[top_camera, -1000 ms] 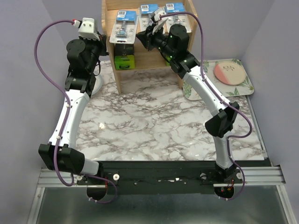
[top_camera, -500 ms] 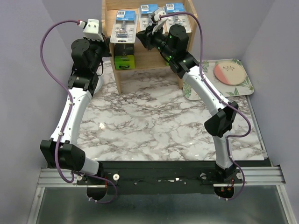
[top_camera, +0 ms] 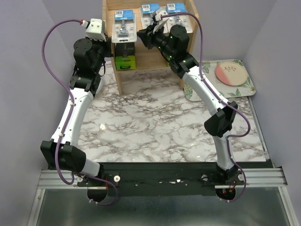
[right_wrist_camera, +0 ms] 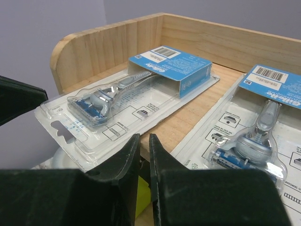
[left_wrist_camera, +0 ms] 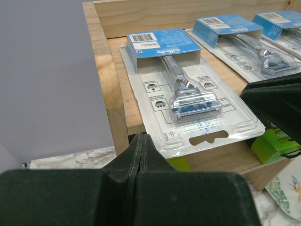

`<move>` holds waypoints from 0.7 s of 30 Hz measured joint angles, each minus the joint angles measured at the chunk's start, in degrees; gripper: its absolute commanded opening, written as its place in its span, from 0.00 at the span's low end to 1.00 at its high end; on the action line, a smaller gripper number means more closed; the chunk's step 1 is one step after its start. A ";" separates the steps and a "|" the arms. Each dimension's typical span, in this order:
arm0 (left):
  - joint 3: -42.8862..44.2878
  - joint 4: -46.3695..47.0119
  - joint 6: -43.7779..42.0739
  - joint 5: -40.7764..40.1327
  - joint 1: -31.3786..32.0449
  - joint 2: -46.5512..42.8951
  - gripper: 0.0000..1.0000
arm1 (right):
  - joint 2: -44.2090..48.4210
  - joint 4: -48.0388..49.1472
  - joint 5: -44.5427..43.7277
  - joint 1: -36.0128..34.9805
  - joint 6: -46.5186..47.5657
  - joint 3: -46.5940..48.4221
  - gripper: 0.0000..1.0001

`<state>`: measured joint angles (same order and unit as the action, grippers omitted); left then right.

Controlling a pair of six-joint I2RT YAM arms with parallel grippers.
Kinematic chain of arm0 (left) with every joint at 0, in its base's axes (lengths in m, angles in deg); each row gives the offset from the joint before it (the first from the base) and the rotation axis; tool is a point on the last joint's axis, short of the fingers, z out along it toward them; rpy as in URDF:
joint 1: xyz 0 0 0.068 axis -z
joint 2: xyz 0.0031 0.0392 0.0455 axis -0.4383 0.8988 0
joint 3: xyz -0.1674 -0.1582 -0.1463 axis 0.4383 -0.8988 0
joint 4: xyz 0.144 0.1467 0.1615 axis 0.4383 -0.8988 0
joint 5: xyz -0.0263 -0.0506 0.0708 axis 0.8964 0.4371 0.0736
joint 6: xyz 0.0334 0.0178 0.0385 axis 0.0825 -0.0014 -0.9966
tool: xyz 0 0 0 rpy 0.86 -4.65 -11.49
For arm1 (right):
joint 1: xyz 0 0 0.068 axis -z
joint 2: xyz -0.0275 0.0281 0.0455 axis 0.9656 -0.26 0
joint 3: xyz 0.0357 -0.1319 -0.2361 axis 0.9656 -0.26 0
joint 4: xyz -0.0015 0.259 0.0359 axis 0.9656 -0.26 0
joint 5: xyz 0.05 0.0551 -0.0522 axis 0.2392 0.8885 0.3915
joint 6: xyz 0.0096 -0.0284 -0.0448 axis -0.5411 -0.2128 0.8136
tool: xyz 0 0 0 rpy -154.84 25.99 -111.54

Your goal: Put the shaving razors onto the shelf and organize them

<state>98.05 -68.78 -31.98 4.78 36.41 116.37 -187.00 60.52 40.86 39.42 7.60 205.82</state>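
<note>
The wooden shelf (top_camera: 155, 59) stands at the back of the table. Three blister-packed shaving razors lie on its top tier: the left one (top_camera: 123, 26) (left_wrist_camera: 183, 89) (right_wrist_camera: 127, 94) overhangs the front edge, the middle one (top_camera: 149, 12) (right_wrist_camera: 263, 127) and the right one (top_camera: 176, 9) lie further back. Black razor boxes with green ends (top_camera: 124, 55) sit on the lower tier. My left gripper (top_camera: 111, 45) (left_wrist_camera: 140, 137) is shut and empty, just below the left pack's near corner. My right gripper (top_camera: 141, 36) (right_wrist_camera: 143, 139) hovers at the shelf's front edge beside that pack, jaws slightly apart with nothing between them.
A floral tray (top_camera: 247, 89) carrying a pink plate (top_camera: 230, 73) sits at the right rear. The shelf's raised side panels (left_wrist_camera: 110, 84) and back rail (right_wrist_camera: 225, 35) border the top tier. Purple walls close in the back and both sides.
My left arm has shifted slightly right toward the shelf's left side. The right gripper has shifted a little left and its jaws have parted slightly. The left pack has shifted slightly.
</note>
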 measured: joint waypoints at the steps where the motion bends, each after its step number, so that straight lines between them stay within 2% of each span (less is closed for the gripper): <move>1: 0.09 -0.13 -0.04 -0.15 0.11 0.09 0.00 | -0.11 0.37 -0.11 0.00 -0.02 0.00 0.23; 11: 1.38 -1.09 -1.36 -2.56 1.07 0.98 0.00 | -0.31 1.01 -0.42 0.02 -1.44 0.00 0.23; 21: 1.36 -1.11 -1.20 -3.30 1.33 0.98 0.00 | -0.31 0.96 -0.70 0.09 -1.44 0.00 0.27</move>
<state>99.40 -69.89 -33.19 1.48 37.74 117.36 -187.31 61.48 40.16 39.51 6.15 205.82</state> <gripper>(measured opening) 0.007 0.261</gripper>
